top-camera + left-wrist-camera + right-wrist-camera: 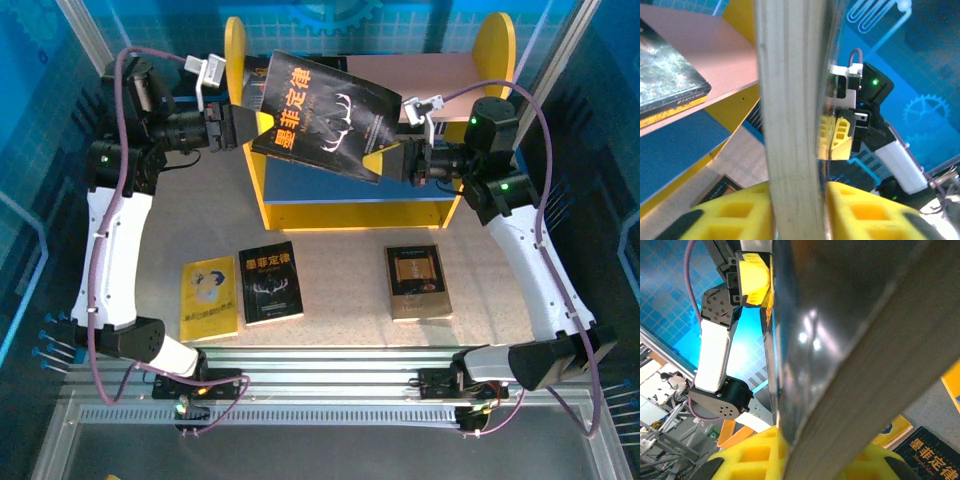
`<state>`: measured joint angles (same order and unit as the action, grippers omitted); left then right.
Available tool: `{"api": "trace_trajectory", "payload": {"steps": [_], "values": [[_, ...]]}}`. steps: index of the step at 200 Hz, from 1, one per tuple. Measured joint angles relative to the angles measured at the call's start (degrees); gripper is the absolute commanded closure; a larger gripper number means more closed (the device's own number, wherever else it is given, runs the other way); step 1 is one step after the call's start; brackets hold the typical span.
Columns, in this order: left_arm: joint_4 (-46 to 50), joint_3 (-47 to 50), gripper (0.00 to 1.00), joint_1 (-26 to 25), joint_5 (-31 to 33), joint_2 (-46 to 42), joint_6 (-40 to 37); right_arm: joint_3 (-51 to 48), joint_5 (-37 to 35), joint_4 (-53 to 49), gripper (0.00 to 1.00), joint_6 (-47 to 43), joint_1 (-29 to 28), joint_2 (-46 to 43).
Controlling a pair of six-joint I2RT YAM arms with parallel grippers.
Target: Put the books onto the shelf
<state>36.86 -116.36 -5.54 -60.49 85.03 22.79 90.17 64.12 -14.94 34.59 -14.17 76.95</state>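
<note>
A black book with a white antler design hangs tilted in the air in front of the shelf. My left gripper is shut on its left edge, and my right gripper is shut on its lower right corner. In the left wrist view the yellow pads press both sides of the book's page edge. The right wrist view has the book's glossy cover running up from between my right gripper's pads. A dark book lies on the pink upper board.
Three books lie flat on the table before the shelf: a yellow one, a black antler one and a brown one. The blue lower board carries nothing that I can see. Blue walls close in both sides.
</note>
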Motion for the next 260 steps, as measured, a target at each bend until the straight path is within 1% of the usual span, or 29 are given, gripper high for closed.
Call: {"api": "trace_trajectory", "payload": {"steps": [19,41,58,78,103,136,150,191,216,233,260], "values": [[-2.36,1.6,0.78,0.0,-0.44,-0.76,1.38,0.0,-0.04,-0.13,0.97,-0.33,0.0,0.11],[-5.6,3.32,0.77,0.0,-0.87,-1.05,3.3,0.0,-0.52,-0.42,0.97,-0.52,0.0,0.11],[-6.4,3.61,0.79,-0.26,-0.85,-1.03,4.13,0.0,-0.68,-0.44,0.96,-0.52,0.0,0.15],[-6.95,3.61,0.86,-0.63,-0.83,-1.03,4.39,0.02,-0.68,-0.46,0.92,-0.52,0.13,0.15],[-8.83,4.15,1.0,-1.07,-0.46,-1.09,4.92,0.02,-0.85,-0.46,0.85,-0.55,0.48,0.13],[-13.94,7.45,1.0,-1.18,-0.13,-1.51,7.85,0.02,-2.1,-0.68,0.77,-0.7,0.74,-0.09],[-17.07,9.4,1.0,-1.27,0.28,-1.95,9.84,0.02,-4.0,-0.28,0.68,-0.13,0.74,-0.37],[-29.16,16.46,1.0,-2.99,3.78,-5.05,15.93,-1.25,-10.82,2.21,0.49,3.04,0.7,-2.54],[-33.92,18.29,1.0,-3.15,6.62,-6.64,18.18,-2.67,-15.3,3.19,0.39,4.17,0.68,-4.96],[-36.39,18.64,1.0,-3.15,8.13,-7.21,19.26,-3.06,-17.49,3.65,0.35,5.05,0.68,-5.9],[-39.23,19.54,1.0,-3.15,8.68,-8.02,20.5,-3.19,-19.17,4.39,0.33,6.14,0.68,-5.99]]}}
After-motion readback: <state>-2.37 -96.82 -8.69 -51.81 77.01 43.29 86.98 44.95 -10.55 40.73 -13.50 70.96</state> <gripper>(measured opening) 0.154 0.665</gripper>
